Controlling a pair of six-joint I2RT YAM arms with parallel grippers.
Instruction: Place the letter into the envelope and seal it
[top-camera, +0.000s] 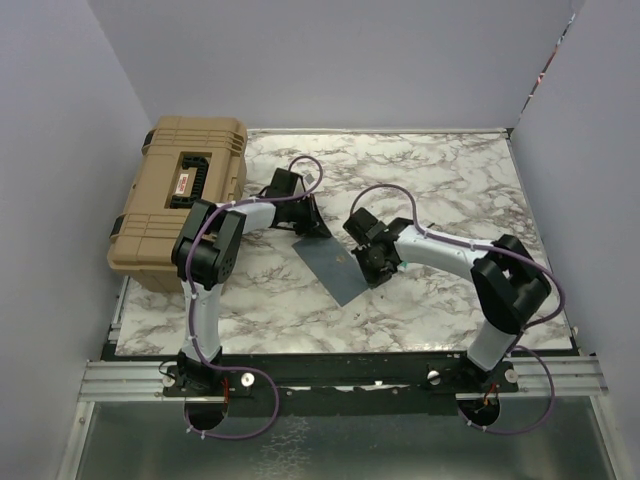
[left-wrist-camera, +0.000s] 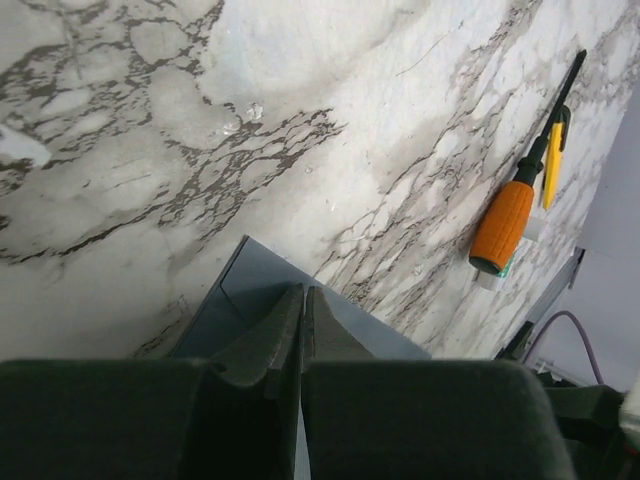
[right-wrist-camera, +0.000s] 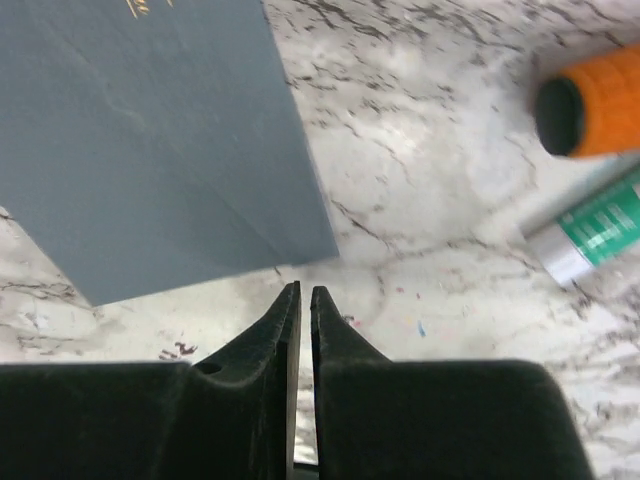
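The grey-blue envelope (top-camera: 335, 268) lies flat on the marble table between the two arms, its flap side not discernible. My left gripper (left-wrist-camera: 303, 291) is shut, its tips over the envelope's (left-wrist-camera: 245, 290) far corner; I cannot tell whether they press on it. My right gripper (right-wrist-camera: 304, 290) hovers just off the envelope's (right-wrist-camera: 150, 140) near right corner, over bare marble. Its jaws stand almost together with a thin slit and nothing between them. In the top view it (top-camera: 375, 268) sits at the envelope's right edge. The letter is out of view.
A tan hard case (top-camera: 180, 200) stands at the table's back left. An orange-handled screwdriver (left-wrist-camera: 505, 220) with a yellow tool (left-wrist-camera: 553, 160) beside it lies right of the envelope. A green-and-white glue stick (right-wrist-camera: 590, 230) lies next to the orange handle (right-wrist-camera: 590, 100). Walls close in on three sides.
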